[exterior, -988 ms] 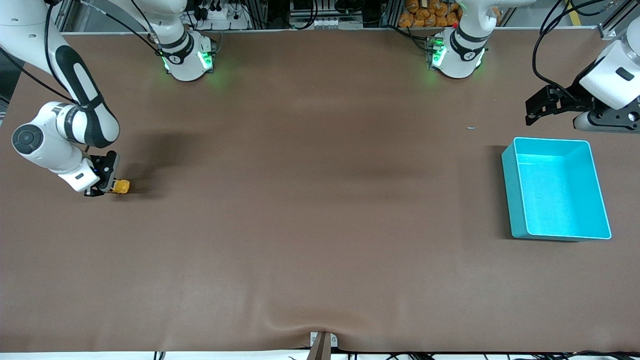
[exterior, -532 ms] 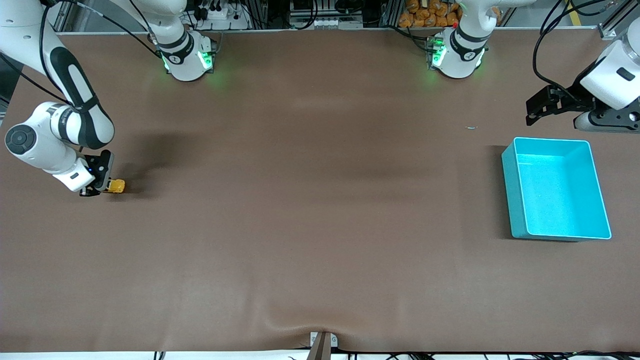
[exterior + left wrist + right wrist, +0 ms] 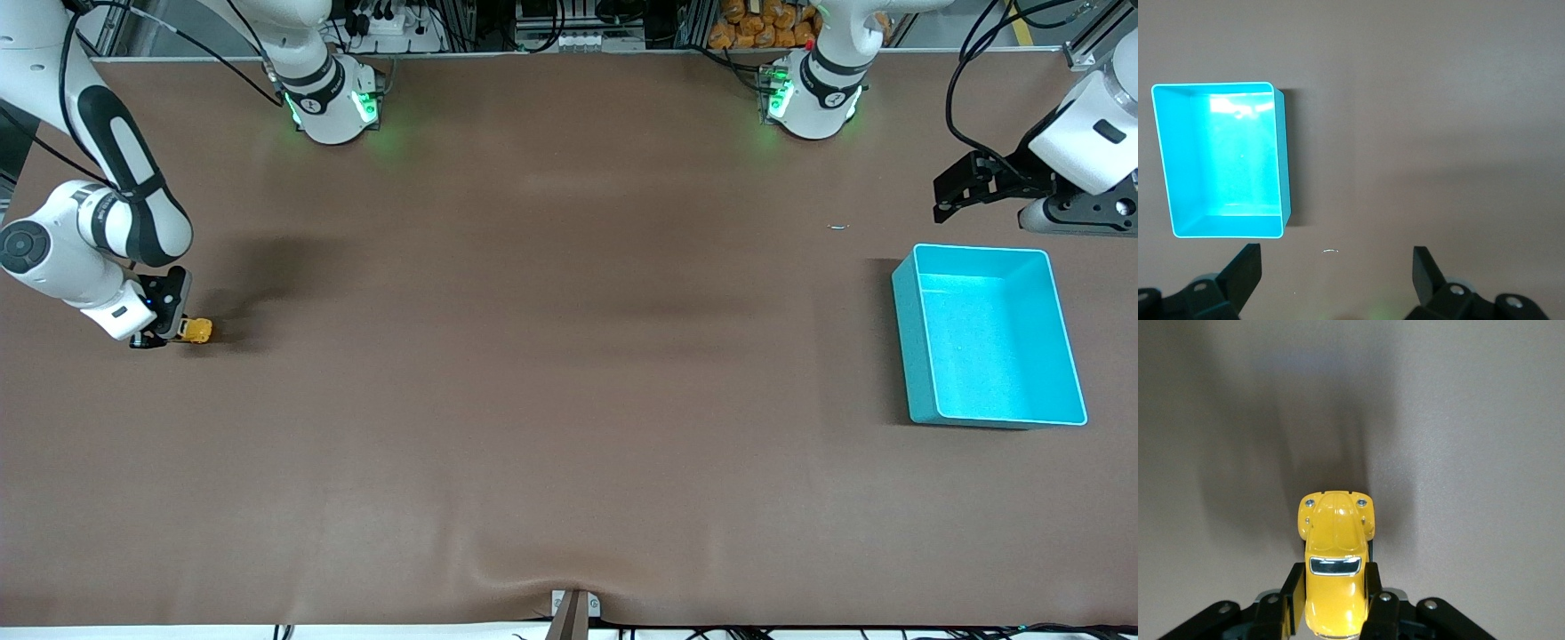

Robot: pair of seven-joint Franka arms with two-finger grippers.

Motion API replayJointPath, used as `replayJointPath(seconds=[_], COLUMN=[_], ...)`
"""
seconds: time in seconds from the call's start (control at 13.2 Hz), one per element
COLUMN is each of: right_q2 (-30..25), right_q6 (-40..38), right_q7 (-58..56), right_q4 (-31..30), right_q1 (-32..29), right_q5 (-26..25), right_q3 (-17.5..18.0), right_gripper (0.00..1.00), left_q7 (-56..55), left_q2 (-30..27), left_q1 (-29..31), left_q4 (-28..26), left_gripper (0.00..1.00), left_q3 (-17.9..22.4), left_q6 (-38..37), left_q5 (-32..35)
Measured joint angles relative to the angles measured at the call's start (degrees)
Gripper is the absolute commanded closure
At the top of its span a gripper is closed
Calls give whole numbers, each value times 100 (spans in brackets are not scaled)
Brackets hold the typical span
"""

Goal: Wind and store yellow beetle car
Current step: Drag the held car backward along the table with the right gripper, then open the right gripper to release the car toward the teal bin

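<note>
White arms with black joint bands, green-lit bases, trailing black cables, black grippers showing small silver screws.

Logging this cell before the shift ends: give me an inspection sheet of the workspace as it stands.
Surface: brown table mat, wrinkled at the edge nearest the front camera.
Job's things: yellow beetle car on the mat at the right arm's end; turquoise bin, nothing in it, at the left arm's end.
Clutter: one small pale scrap near the bin.
Grippers: right gripper shut on the car; left gripper open, waiting above the mat beside the bin.
Cables: black cables on the left arm.
Surroundings: orange objects past the table edge.
</note>
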Motion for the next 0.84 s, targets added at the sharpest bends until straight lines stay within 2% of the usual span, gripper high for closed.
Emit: replayJointPath(seconds=[0.84], right_q2=[62], right_q6=[-40], right_q7=[-366], right_q4=[108], right_q1=[-99], right_q5=[0], right_q3=[0], right_gripper=[59], left_q7=[-225], left_q2=[69], left_q1=[24], left_q4=[-3], left_gripper=[0], left_q3=[45], left_q6=[0], left_q5=[0])
